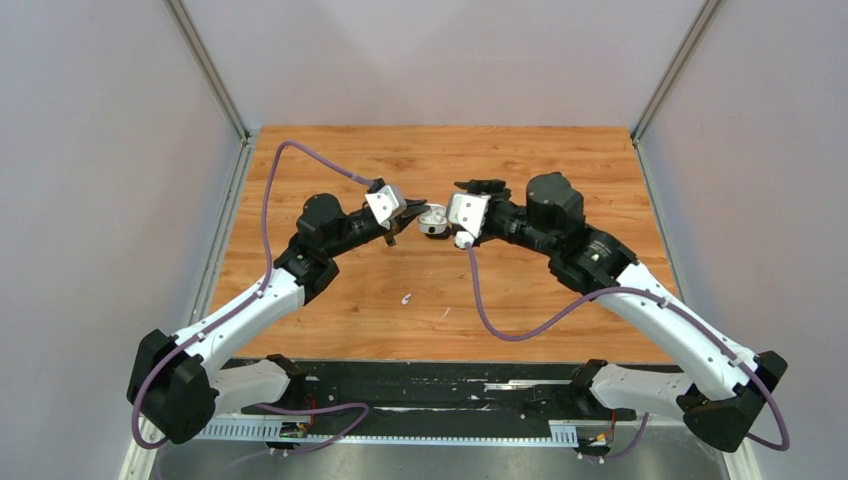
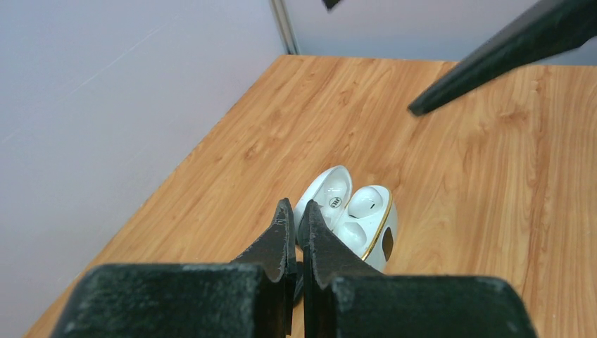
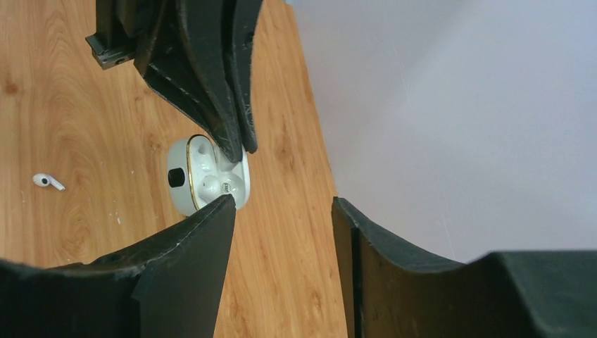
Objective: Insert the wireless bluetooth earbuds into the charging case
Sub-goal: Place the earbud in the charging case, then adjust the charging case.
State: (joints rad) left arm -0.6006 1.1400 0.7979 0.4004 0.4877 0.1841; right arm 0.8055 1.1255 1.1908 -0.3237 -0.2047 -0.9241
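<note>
Wireless bluetooth earbuds are split between two places: a loose earbud (image 1: 407, 298) lies on its side on the bare wood, and a seated earbud (image 2: 366, 203) appears to rest in a well of the open charging case (image 1: 432, 220).

The surface is a wooden table (image 1: 560, 170) with an orange-brown grain. Plain pale lilac walls (image 1: 100, 150) close it in on three sides, with thin metal posts (image 1: 205, 65) at the back corners. A small white fleck (image 1: 445, 313) lies on the wood near the loose earbud.

Both arms reach inward and meet over the middle of the table, with the case held between the two grippers. The left gripper (image 2: 296, 211) has its dark fingers pressed almost together, leaving only a thin slit. Its tips are at the case's raised lid, right at the rim. They pinch the lid there.

The right gripper (image 3: 281, 204) has its fingers about half open and holds nothing. In its wrist view the case sits just beyond the tip of one finger, outside the gap between them, and the left gripper's tips come down onto the case from above.

The loose earbud is closer to the arm bases than the case, apart from both grippers.
</note>
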